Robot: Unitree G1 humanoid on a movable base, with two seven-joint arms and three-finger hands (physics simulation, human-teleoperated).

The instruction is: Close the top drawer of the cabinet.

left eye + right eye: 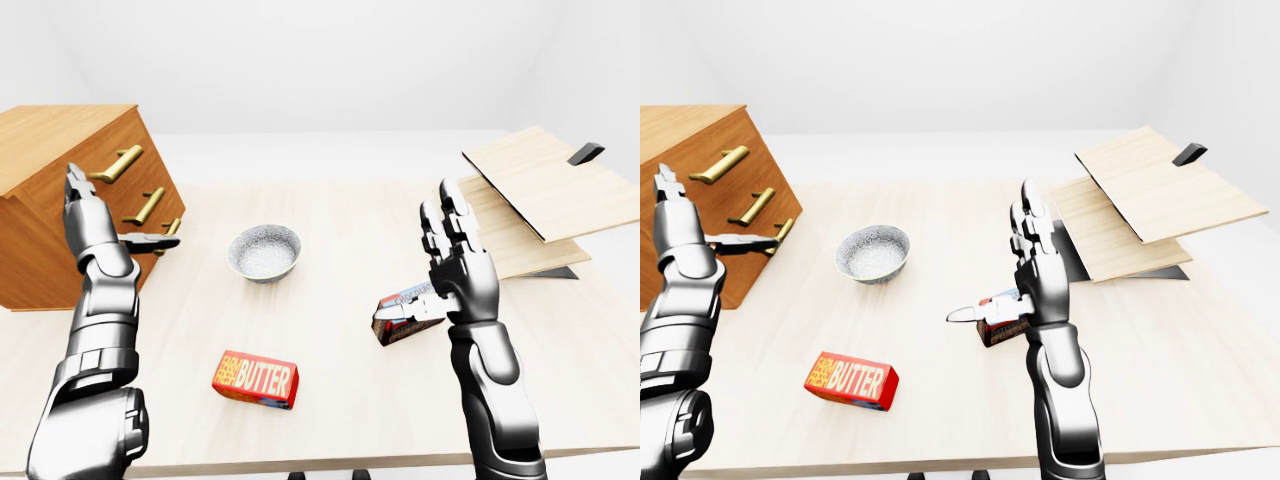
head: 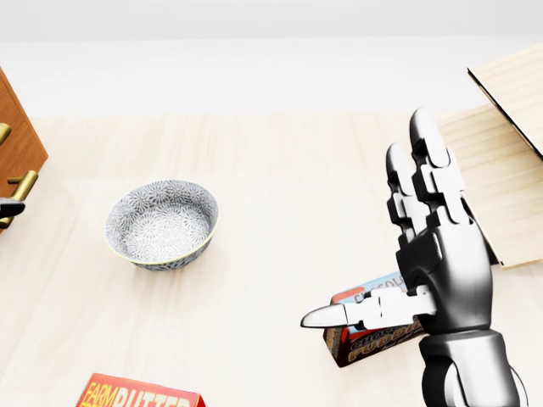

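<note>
The wooden cabinet (image 1: 45,215) stands at the left of the table, with three brass handles down its face. The top drawer's handle (image 1: 118,164) is the highest one. I cannot tell how far that drawer stands out. My left hand (image 1: 120,212) is raised and open just before the cabinet's face, fingers up and thumb pointing right near the lowest handle (image 1: 170,230); it touches nothing that I can see. My right hand (image 1: 412,256) is raised and open over the middle right of the table, holding nothing.
A patterned bowl (image 1: 264,252) sits mid-table. A red butter box (image 1: 256,380) lies near the bottom edge. A small chocolate box (image 2: 373,335) lies behind my right hand. Tilted wooden boards (image 1: 550,190) are stacked at the right.
</note>
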